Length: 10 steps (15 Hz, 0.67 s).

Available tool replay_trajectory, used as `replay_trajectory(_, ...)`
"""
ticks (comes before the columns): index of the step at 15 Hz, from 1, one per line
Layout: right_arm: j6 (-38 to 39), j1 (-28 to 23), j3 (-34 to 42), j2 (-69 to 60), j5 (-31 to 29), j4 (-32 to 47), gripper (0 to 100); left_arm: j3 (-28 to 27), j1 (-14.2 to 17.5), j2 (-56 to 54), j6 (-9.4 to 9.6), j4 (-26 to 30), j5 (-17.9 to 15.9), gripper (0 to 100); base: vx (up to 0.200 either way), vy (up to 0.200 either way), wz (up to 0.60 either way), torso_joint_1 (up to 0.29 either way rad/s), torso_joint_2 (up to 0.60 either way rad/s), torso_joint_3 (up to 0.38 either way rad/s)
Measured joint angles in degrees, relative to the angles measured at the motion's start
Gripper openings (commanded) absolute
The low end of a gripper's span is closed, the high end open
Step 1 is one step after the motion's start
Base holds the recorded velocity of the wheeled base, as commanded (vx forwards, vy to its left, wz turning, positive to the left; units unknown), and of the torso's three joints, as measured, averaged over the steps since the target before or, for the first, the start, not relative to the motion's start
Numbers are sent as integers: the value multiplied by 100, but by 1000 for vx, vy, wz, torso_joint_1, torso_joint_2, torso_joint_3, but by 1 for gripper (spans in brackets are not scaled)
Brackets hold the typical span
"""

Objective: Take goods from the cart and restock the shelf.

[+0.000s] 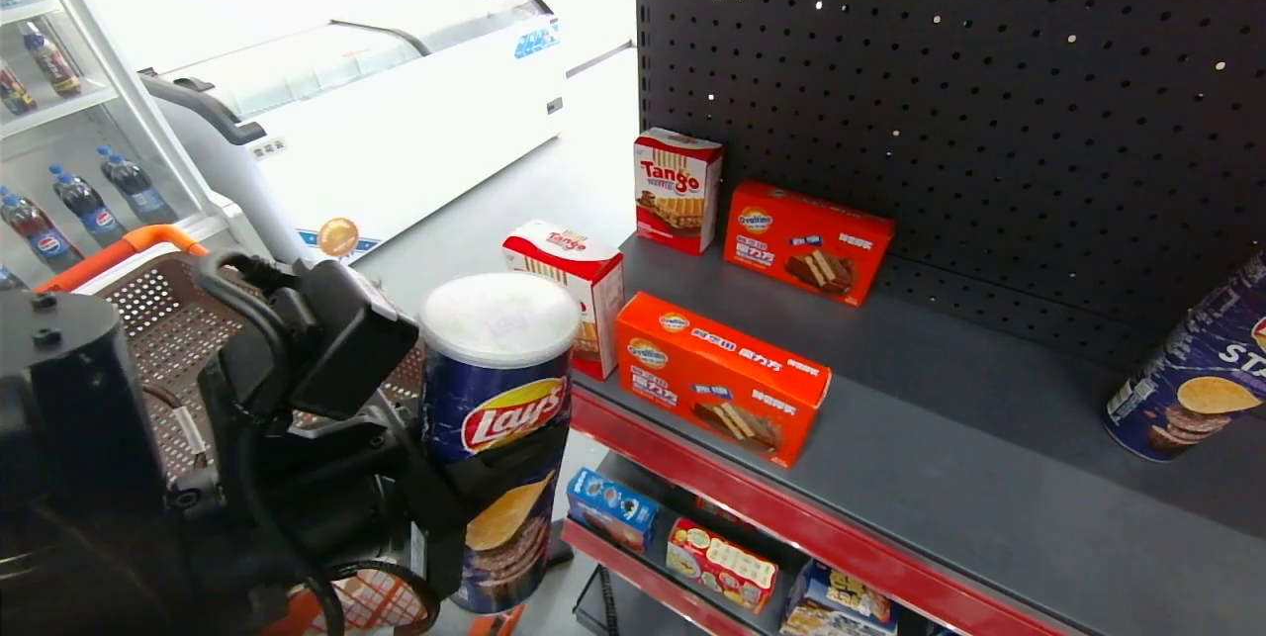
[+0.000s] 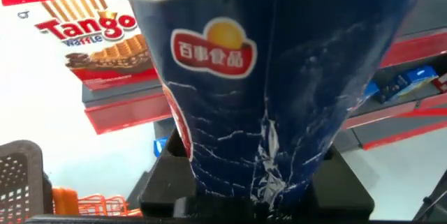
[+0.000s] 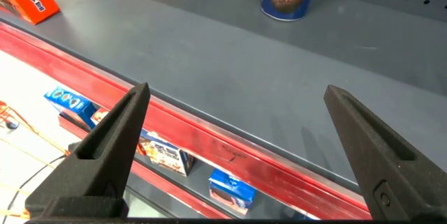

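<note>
A black pegboard panel (image 1: 940, 72) backs the grey, red-edged shelf (image 1: 989, 438). Beyond it a white chest freezer (image 1: 396, 122) with a curved glass lid stands on pale grey floor (image 1: 554, 186), beside a white cooler (image 1: 99, 102) holding bottles (image 1: 84, 206). Bright light washes out the far room.

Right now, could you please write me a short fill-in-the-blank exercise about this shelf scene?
The left pincer is shut on a blue chip can that has a ____ lid.
The right pincer is ____ and holds nothing.
____ orange boxes lie on the grey shelf.
Missing words: white; open; two.
</note>
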Motion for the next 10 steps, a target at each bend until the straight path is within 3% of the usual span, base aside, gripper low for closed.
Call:
replay_trajectory(4,0,0,0,0,0,-2,100,-433,-280,367,-7,-35,-10,0,0,0,0,0,0,0)
replay_trajectory(6,0,0,0,0,0,-2,100,-612,-460,529,-30,-356,-51,0,0,0,0,0,0,0)
replay_trajectory(10,0,0,0,0,0,-5,100,-790,-614,794,-41,-525,-278,0,0,0,-600,2,4,5)
